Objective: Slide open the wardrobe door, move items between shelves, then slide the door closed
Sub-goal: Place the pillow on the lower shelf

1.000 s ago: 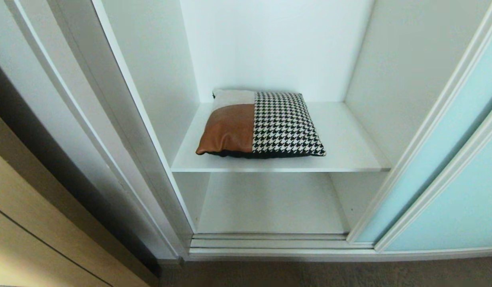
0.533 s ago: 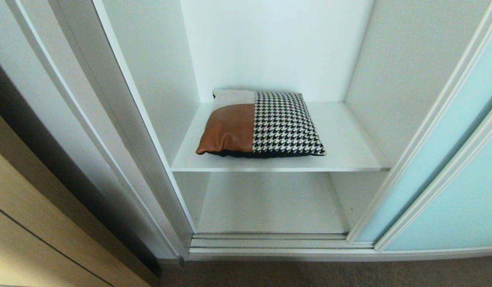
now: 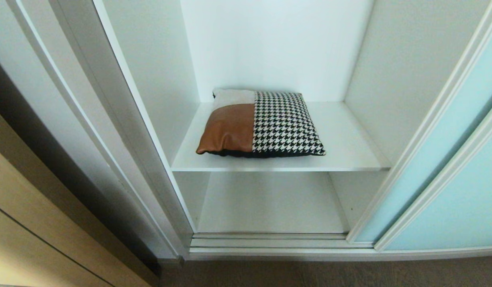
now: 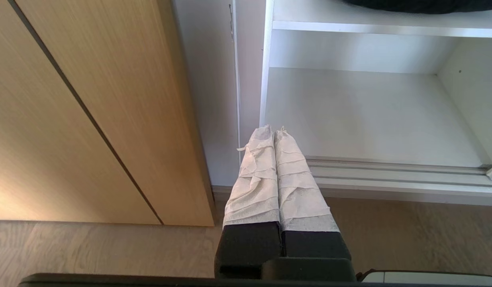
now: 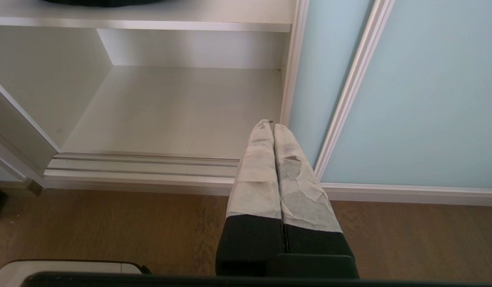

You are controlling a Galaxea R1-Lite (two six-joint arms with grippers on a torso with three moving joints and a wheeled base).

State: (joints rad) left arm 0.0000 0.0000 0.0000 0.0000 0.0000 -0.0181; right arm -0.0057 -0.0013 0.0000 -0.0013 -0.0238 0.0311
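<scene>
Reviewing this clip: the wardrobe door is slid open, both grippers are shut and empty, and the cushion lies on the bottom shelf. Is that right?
Not quite. The cushion lies on the upper shelf, not the bottom shelf, which is bare; the head view shows it. The rest holds: the door is slid open, and the left gripper and right gripper are shut and empty.

Tan wooden panel (image 4: 90,111), brown floor (image 5: 110,227)

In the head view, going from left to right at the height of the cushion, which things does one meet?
Tan wooden door → white wardrobe side panel → cushion → bare part of the shelf → sliding wardrobe door.
</scene>
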